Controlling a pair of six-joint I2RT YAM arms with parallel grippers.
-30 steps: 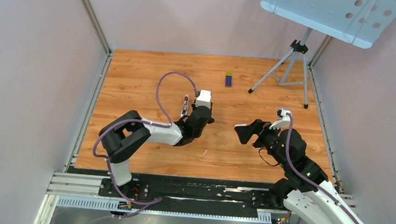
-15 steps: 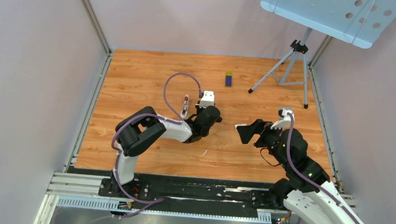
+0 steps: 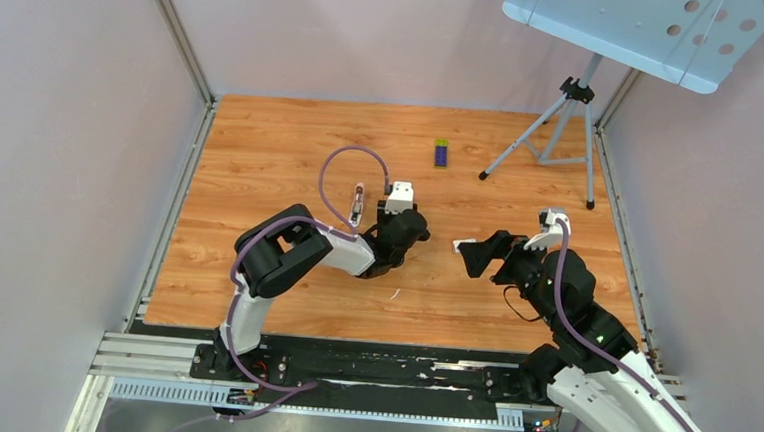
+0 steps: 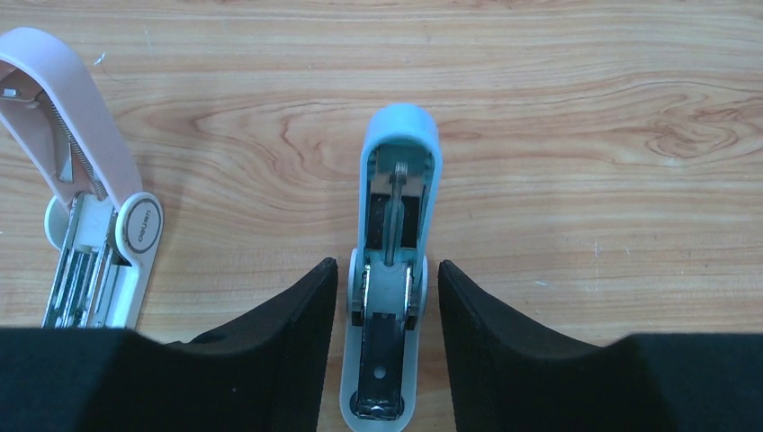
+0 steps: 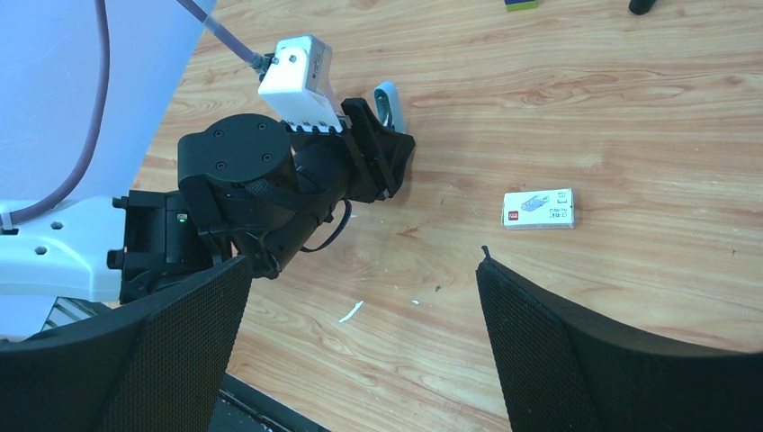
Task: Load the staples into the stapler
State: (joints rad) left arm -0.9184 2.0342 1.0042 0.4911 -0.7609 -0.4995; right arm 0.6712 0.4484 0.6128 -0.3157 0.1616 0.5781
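Blue stapler (image 4: 393, 207) lies opened on the desk (image 4: 585, 135), straddled by the spread left fingers (image 4: 292, 355); contact unconfirmed. Right fingers (image 5: 562, 355) are spread and empty. Staples are not seen. The base should be clamped squarely, magazine kept unobstructed.

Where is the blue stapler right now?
The blue stapler lies opened on the table in the left wrist view, between the fingers of the left pincer; the pink stapler lies nearby on the picture's left.
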